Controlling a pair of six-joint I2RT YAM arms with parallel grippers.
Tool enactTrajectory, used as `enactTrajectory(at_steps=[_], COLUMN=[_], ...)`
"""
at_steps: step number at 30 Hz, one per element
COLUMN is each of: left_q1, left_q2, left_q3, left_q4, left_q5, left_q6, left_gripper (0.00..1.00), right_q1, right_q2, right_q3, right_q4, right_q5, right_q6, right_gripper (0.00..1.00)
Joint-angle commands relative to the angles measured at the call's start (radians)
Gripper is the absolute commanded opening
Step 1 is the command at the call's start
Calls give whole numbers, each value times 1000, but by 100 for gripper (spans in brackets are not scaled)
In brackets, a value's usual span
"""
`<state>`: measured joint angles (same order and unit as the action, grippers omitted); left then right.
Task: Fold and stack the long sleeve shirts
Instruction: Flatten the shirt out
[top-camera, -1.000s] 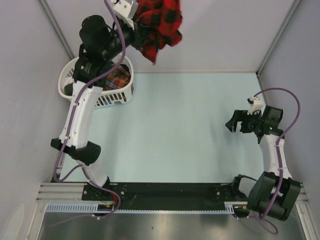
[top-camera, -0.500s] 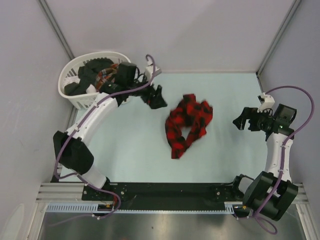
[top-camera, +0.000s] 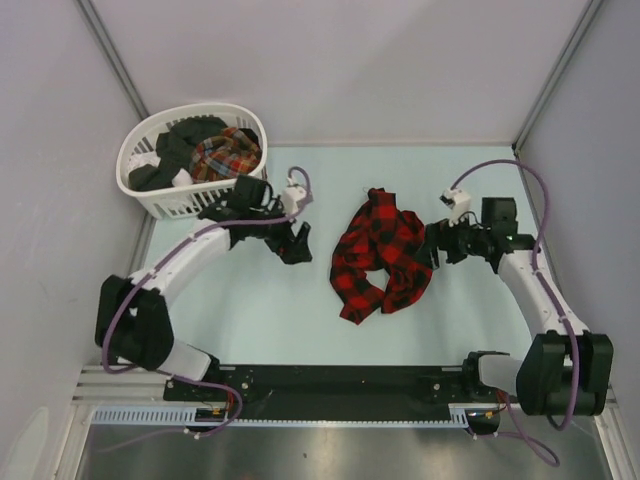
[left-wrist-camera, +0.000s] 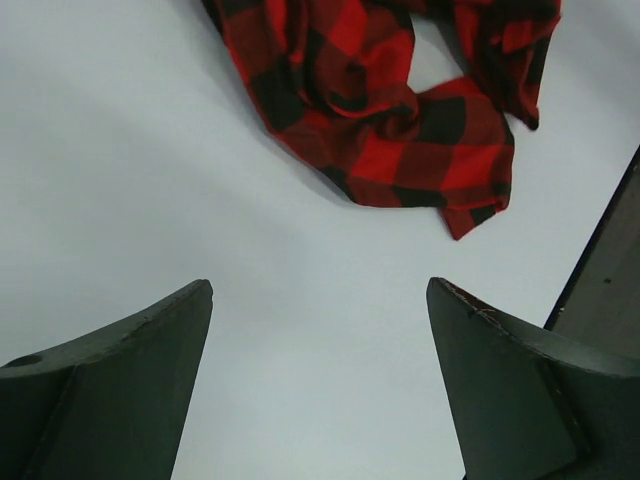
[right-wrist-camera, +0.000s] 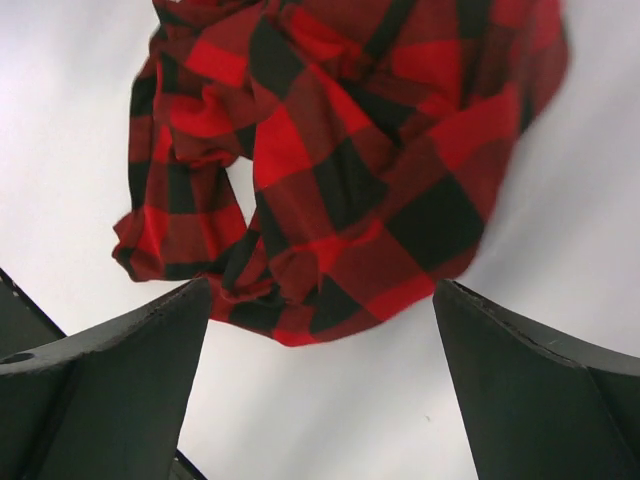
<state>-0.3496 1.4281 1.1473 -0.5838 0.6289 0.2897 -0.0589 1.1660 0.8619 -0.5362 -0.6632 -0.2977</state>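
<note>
One red-and-black shirt (top-camera: 382, 258) lies crumpled between the left tool (top-camera: 297, 248) and right tool (top-camera: 437, 250), both with jaws apart. One basket (top-camera: 127, 168) holds one plaid shirt (top-camera: 230, 155).

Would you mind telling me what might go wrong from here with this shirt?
The red-and-black checked flannel shirt lies bunched and twisted, so the right arm's open jaws, beside its edge, may pinch several layers and lift a tangle. A sleeve could stay trapped underneath when it is spread.

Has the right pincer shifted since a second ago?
Yes. The right pincer has swung left, away from the right wall, up to the red checked shirt.
</note>
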Motion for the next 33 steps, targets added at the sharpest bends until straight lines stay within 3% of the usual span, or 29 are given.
enactTrajectory(at_steps=[1,9,12,13,15,16,17,19,25,33], left_q1=[-120,-225,-241,-241,-242,-241,-238,-230,-161,-8], left_q2=[123,371,442,456,479,477,453,404,65,-207], left_q3=[-60,66,106,126,143,149,152,143,62,167], left_q4=[153,243,254,251,242,224,213,171,135,39], left_q5=[-98,-172,-173,-175,-190,-192,-195,-175,-181,-159], left_q6=[-49,-72,-67,-72,-70,-52,-44,-20,0,-24], left_gripper=[93,92,86,78,62,38,26,3,0,0], right_q1=[128,249,269,271,272,268,265,243,101,-94], right_q2=[70,231,276,288,304,316,316,299,216,129], right_q3=[45,51,54,54,71,78,89,101,218,410], right_q4=[79,140,171,194,202,205,205,209,147,51], right_q5=[112,240,313,359,392,419,425,444,332,99], right_q6=[48,52,63,81,91,97,95,101,69,51], right_gripper=[100,95,88,84,68,59,35,0,0,0])
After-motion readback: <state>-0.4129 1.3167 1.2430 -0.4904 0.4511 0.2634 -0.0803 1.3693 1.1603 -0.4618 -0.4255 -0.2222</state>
